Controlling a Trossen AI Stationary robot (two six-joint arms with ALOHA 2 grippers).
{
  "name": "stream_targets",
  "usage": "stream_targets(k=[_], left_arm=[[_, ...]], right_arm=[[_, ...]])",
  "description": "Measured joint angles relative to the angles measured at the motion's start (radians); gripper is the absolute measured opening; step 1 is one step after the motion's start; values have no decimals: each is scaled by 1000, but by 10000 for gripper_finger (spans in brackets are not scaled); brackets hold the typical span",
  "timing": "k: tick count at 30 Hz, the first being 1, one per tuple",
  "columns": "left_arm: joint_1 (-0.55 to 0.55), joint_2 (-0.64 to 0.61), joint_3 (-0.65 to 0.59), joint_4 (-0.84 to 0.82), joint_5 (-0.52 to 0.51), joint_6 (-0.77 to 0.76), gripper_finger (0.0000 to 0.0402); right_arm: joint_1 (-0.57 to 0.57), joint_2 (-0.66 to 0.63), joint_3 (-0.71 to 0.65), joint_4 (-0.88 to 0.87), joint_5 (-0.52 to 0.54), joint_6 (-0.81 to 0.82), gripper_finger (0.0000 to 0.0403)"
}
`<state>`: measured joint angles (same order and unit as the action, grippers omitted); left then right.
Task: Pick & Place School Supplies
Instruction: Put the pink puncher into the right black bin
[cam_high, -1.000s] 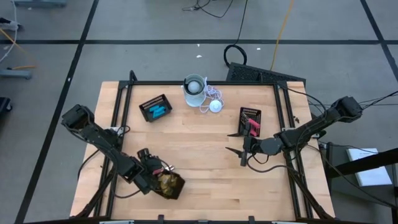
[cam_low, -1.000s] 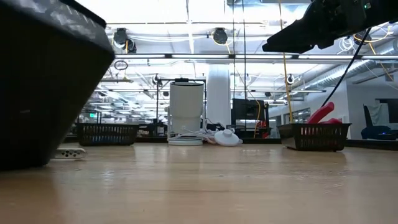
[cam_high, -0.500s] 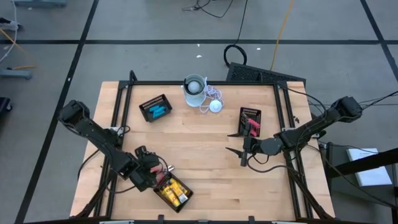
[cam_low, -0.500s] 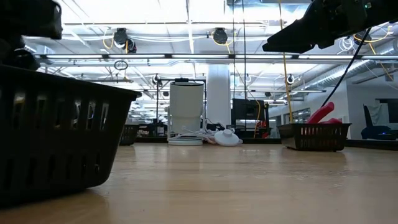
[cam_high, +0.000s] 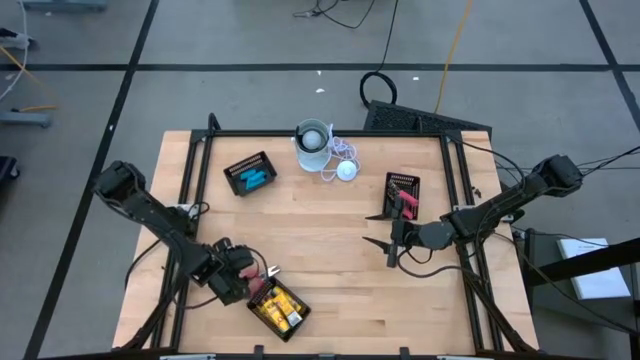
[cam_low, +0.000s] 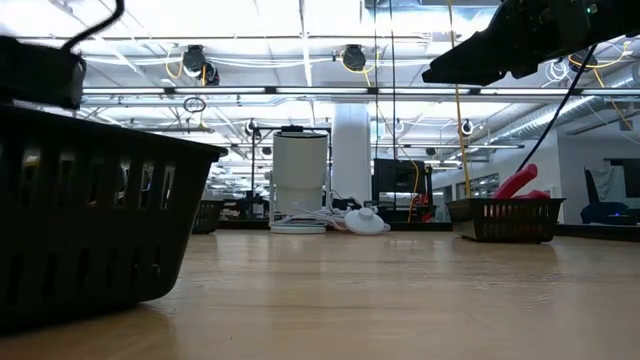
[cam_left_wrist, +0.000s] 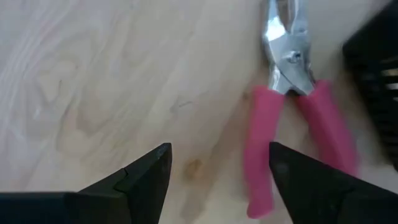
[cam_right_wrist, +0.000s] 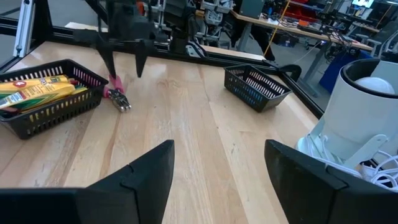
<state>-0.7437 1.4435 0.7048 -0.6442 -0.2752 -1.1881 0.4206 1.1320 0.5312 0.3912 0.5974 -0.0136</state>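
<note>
A pair of red-handled pliers (cam_left_wrist: 292, 124) lies flat on the wooden table beside a black mesh tray (cam_high: 278, 308) of yellow-and-black pieces at the near left. My left gripper (cam_left_wrist: 221, 168) hangs open just above the table, pointing down, with the pliers off to one side of its gap. From the right wrist view, my left gripper (cam_right_wrist: 124, 73) stands clear above the pliers (cam_right_wrist: 118, 98). My right gripper (cam_high: 378, 250) waits open and empty in the air at the right middle of the table.
A mesh tray (cam_high: 402, 190) with red-handled tools sits at the far right. Another tray (cam_high: 250, 175) with light-blue sticks sits at the far left. A white cup (cam_high: 312, 140) and a corded white disc (cam_high: 346, 170) stand at the far middle. Bare wood lies between them.
The tray of yellow-and-black pieces stood tipped up beside my left gripper a second ago. It has dropped flat onto the table. My left gripper has pulled a little away from the tray and rolled its wrist, staying open.
</note>
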Motion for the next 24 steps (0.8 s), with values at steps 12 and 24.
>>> stream_targets(k=[12,24], left_arm=[[64,6,-85,193,93,79,269],[87,8,-113,240,80,121,130]], right_arm=[[0,0,0,0,0,0,242],[0,0,0,0,0,-2,242]])
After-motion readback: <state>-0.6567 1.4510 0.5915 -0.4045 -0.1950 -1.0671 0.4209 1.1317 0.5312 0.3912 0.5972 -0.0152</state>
